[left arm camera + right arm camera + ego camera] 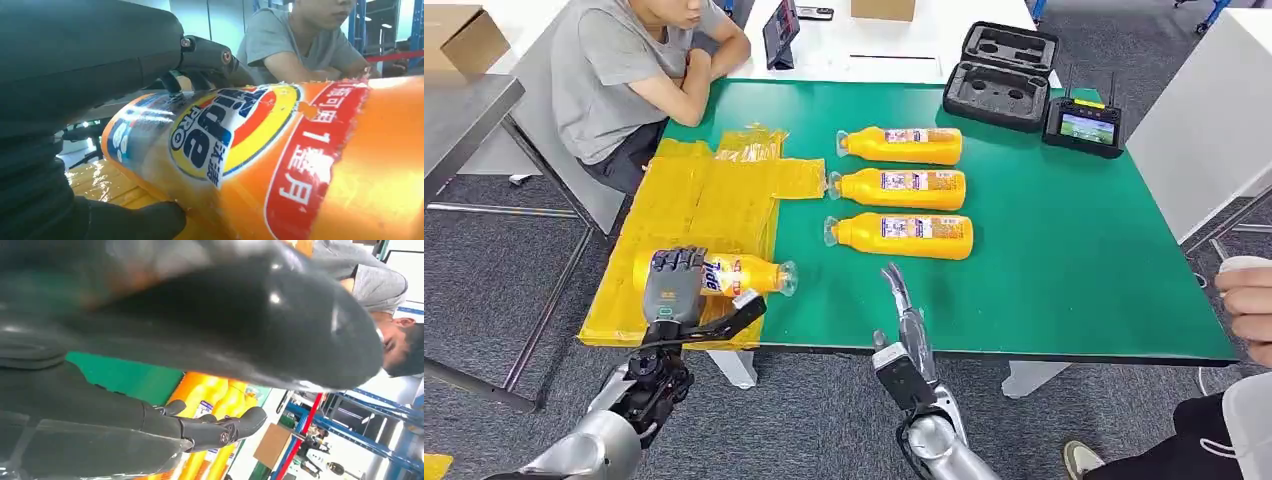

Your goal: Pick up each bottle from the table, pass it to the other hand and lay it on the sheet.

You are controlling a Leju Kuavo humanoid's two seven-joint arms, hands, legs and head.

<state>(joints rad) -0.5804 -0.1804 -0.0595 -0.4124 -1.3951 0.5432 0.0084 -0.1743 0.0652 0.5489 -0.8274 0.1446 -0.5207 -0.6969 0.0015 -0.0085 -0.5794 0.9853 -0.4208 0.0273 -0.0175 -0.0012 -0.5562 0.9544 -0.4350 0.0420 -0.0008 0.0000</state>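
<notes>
Head view shows the left hand (pixel 674 285) gripping a bottle (pixel 749 274) on its side over the yellow sheet (pixel 714 195). The right hand (pixel 902 310) is empty, fingers extended, at the worktop (pixel 1074 250) edge. Three bottles (pixel 904 185) lie beside the sheet.

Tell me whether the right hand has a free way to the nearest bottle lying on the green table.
Probably yes. The right hand holds nothing and sits at the table's near edge, just in front of the nearest bottle. Bare green table lies between them, and the left hand is off over the yellow sheet with its own bottle.
</notes>
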